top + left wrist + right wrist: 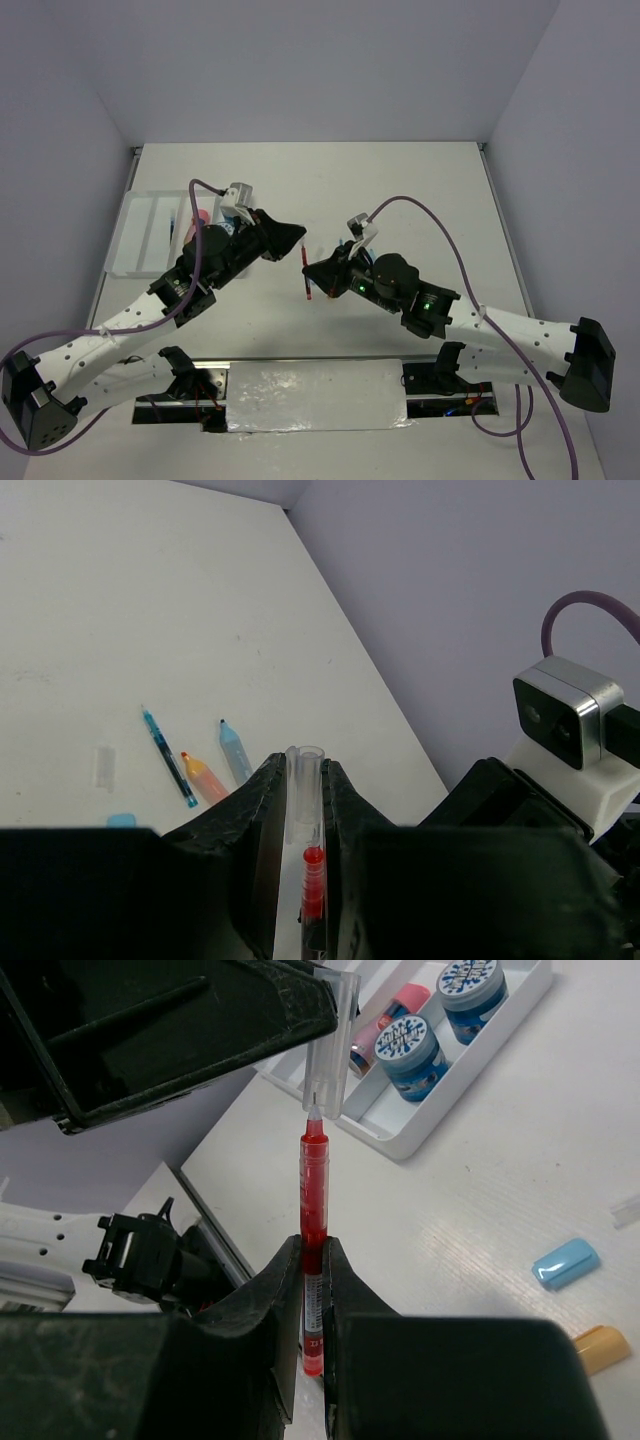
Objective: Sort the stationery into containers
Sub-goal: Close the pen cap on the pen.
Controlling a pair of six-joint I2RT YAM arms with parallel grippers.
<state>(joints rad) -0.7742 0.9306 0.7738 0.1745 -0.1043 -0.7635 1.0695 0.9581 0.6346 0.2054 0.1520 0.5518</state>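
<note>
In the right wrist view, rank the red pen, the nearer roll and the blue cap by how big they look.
Largest: red pen, though it is nearest the camera, which flatters it.
Then: roll.
Smallest: blue cap.

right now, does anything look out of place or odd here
Nothing spilled or damaged. The red pen is held in the right gripper, its tip at the mouth of a clear cap in the left gripper. A light-blue piece and an orange piece lie loose on the table, outside the tray.
</note>
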